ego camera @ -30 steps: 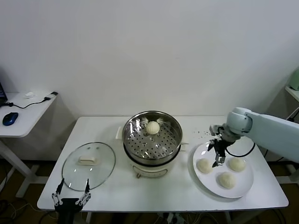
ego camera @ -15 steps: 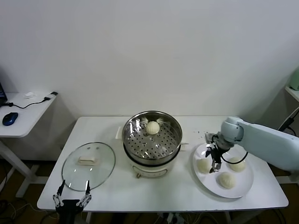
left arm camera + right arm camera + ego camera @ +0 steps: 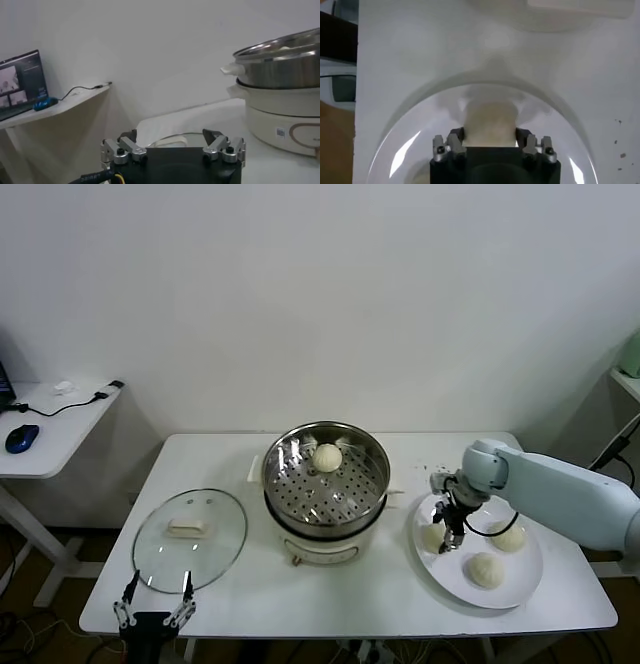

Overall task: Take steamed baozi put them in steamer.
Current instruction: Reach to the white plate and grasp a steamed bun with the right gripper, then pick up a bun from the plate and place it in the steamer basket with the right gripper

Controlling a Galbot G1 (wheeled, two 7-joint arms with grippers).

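One baozi [image 3: 327, 456] lies in the steel steamer [image 3: 272, 484] at the table's middle. Three more baozi lie on the white plate [image 3: 455, 581] to its right: a left one [image 3: 432, 536], a far right one [image 3: 508, 536] and a near one [image 3: 486, 569]. My right gripper [image 3: 447, 541] is down over the left one. In the right wrist view the gripper [image 3: 490, 136] is open, and that baozi [image 3: 490, 120] sits between its fingers on the plate [image 3: 420, 130]. My left gripper [image 3: 152, 612] is open and empty, parked at the table's front left edge.
The glass lid [image 3: 190, 539] with a cream handle lies flat left of the steamer, just beyond the left gripper. The left wrist view shows the steamer [image 3: 285, 65] from the side. A side desk [image 3: 50, 424] with a blue mouse stands at far left.
My right gripper has moved left and down across the plate, from between the buns to straddle the left baozi. The left arm has not moved.
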